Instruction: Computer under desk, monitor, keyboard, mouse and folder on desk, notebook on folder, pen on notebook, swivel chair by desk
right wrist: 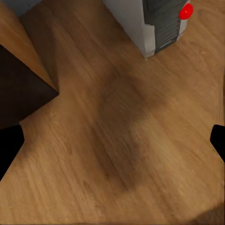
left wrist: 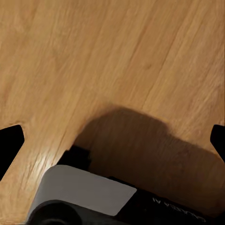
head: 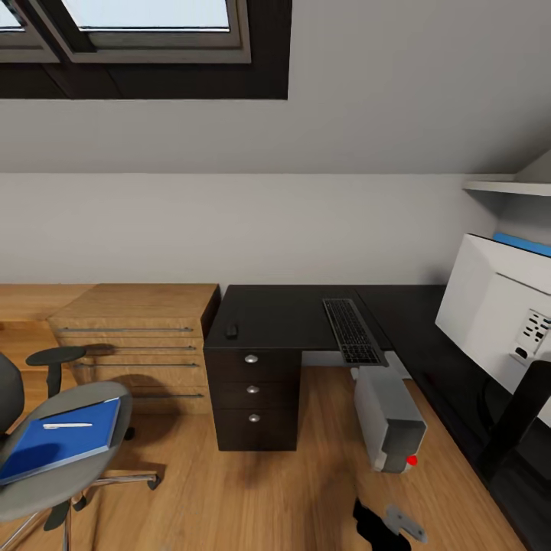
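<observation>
Black-topped bench (head: 283, 314) is running along the sloped wall and turning the corner. My swivel chair (head: 46, 451) is standing well apart from it, carrying the blue folder (head: 57, 440) with the pen (head: 67, 425) lying on top. Monitor (head: 497, 314) is sitting on the bench's side wing, white back toward me. Computer (head: 386, 417) is standing on the floor, partly under the bench edge. Keyboard (head: 352, 330) is overhanging the front edge; mouse (head: 231, 330) is lying near the other end. My left hand (left wrist: 112, 140) and right hand (right wrist: 112, 140) are both hanging spread and empty over bare floor, presumably parked for travel.
</observation>
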{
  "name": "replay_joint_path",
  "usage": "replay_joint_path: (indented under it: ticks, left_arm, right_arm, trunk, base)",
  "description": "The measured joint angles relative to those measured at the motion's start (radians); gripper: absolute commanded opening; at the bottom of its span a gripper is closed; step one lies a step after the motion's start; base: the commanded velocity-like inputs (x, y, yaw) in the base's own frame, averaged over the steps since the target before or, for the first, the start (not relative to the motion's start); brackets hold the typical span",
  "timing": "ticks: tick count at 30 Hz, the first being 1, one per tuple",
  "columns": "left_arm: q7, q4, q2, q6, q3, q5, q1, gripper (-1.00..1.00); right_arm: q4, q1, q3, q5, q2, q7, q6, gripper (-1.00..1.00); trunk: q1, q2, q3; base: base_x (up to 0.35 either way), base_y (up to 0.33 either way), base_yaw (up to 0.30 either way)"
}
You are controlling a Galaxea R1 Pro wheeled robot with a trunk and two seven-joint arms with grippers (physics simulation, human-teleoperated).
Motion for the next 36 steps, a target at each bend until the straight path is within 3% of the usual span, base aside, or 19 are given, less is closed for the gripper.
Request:
replay_joint_path:
  ticks: [1,2,9,12,13,22,32,36]
  left_arm:
    - [0.0,0.021,0.0,-0.009,0.0,-0.001,0.0,1.0]
    - [-0.001,0.071,0.001,-0.079,-0.002,-0.002,0.0,1.0]
    - [-0.002,0.122,-0.001,-0.225,-0.026,0.002,0.0,1.0]
    - [-0.002,0.154,-0.001,-0.259,-0.062,0.003,0.0,1.0]
    - [-0.001,0.18,0.0,-0.277,-0.1,0.003,0.0,1.0]
    - [-0.001,0.185,0.0,-0.28,-0.105,0.004,0.0,1.0]
    - [-0.001,0.185,0.002,-0.279,-0.104,0.004,0.0,1.0]
    - [-0.001,0.185,0.001,-0.279,-0.104,0.003,0.0,1.0]
  right_arm:
    - [0.001,0.002,0.0,0.008,-0.001,0.0,0.0,1.0]
    - [0.004,0.011,0.0,0.028,-0.002,0.001,0.0,1.0]
    - [0.006,0.016,0.002,0.056,-0.001,0.001,0.0,1.0]
    - [0.007,0.017,0.003,0.065,0.0,0.001,0.0,1.0]
    - [0.008,0.018,0.004,0.07,0.002,0.0,-0.001,1.0]
    - [0.007,0.018,0.01,0.073,0.002,0.0,-0.001,1.0]
    - [0.008,0.018,0.011,0.146,0.004,-0.001,-0.001,1.0]
    - [0.008,0.018,0.011,0.155,0.005,-0.002,-0.001,1.0]
  trunk:
    - [0.0,0.0,0.0]
    - [0.0,0.0,0.0]
    - [0.0,0.0,0.0]
    - [0.0,0.0,0.0]
    - [0.001,0.0,0.0]
    - [0.001,0.0,-0.006]
    - [0.001,0.0,-0.021]
    - [0.001,0.0,-0.026]
  base:
    - [0.0,0.0,0.0]
    - [0.0,0.0,0.0]
    - [0.0,0.0,0.0]
    - [-0.099,0.012,-0.019]
    - [-0.3,0.044,-0.08]
    - [-0.326,0.054,-0.125]
    - [-0.335,0.006,-0.017]
    - [-0.337,-0.004,-0.002]
